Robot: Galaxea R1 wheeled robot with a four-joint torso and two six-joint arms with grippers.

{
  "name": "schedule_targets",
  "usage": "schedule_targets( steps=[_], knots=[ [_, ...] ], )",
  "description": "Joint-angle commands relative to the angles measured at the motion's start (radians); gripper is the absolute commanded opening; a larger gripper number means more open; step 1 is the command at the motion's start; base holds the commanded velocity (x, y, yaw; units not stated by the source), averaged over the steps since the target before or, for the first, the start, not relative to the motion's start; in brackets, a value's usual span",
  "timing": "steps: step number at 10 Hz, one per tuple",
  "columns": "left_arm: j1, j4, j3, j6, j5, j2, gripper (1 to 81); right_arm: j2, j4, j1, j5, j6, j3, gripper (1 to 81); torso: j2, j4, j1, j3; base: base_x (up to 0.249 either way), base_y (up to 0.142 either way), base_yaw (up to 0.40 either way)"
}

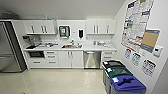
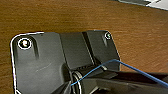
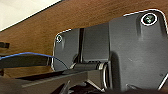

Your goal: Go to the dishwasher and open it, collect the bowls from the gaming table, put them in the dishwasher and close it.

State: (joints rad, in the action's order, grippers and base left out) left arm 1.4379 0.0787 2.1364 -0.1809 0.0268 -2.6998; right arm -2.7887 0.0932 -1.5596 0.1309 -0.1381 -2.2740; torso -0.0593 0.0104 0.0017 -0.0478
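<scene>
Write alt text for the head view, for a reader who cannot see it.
A small office kitchen seen from above: a stainless-steel dishwasher, door shut, sits under a white counter with a sink, among white cabinets. A steel refrigerator stands at far left, and lidded bins line the right wall beneath posters.

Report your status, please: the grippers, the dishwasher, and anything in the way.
Grippers: state cannot be told. Dishwasher ahead under the counter, door closed. Three bins along the right wall, beside the path; floor between here and the dishwasher looks open.
</scene>
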Motion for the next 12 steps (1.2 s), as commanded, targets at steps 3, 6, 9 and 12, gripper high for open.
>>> schedule_targets(
  steps=[3, 6, 9, 12],
  knots=[
    [-0.06, 0.007, -0.015, -0.003, 0.054, 0.018, 81.1, 0.012, 0.017, 0.049, -0.046, 0.006, 0.012, 81.1, 0.0, 0.0, 0.0, 0.0, 0.157, 0.0, 0.0],
    [-0.06, 0.007, -0.015, -0.003, 0.054, 0.02, 81.1, 0.012, 0.017, 0.049, -0.046, 0.006, 0.012, 81.1, 0.0, 0.0, 0.0, 0.0, 0.139, 0.0, 0.0],
    [-0.06, 0.007, -0.015, -0.003, 0.054, 0.018, 81.1, 0.013, 0.017, 0.049, -0.046, 0.006, 0.013, 81.1, 0.0, 0.0, 0.0, 0.0, 0.118, 0.0, 0.0],
    [-0.061, 0.007, -0.015, -0.003, 0.054, 0.018, 81.1, 0.012, 0.017, 0.051, -0.046, 0.006, 0.013, 81.1, 0.0, 0.0, 0.0, 0.0, 0.121, 0.0, 0.0]
  ],
)
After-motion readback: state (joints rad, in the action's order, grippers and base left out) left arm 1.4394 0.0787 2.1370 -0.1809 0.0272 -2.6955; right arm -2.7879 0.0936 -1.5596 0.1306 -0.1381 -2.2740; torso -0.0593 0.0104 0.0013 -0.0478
